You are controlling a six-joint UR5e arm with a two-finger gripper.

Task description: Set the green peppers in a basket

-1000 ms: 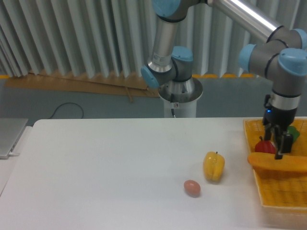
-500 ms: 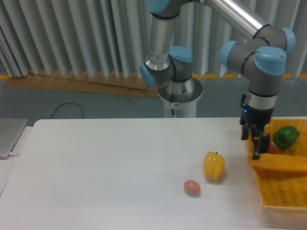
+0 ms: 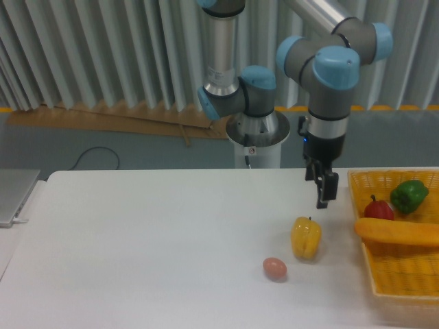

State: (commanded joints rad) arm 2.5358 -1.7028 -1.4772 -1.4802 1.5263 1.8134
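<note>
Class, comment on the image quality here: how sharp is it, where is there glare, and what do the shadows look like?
Fixed camera view: soft overall, slightly blurred; glare streaks the silver arm tube at top; the white table looks washed out, with only faint shadows under the yellow pepper and the egg; the gripper reads as a dark shape; the basket runs off the right edge.

- Bright, even light from overhead; colours read slightly washed and cool.
- The white table (image 3: 151,247) is nearly blown out, with only faint, soft shadows under the objects.
- A glare streak runs along the metal arm tube (image 3: 319,10).
- Overall softness; fine detail smears, especially at the right edge.
</note>
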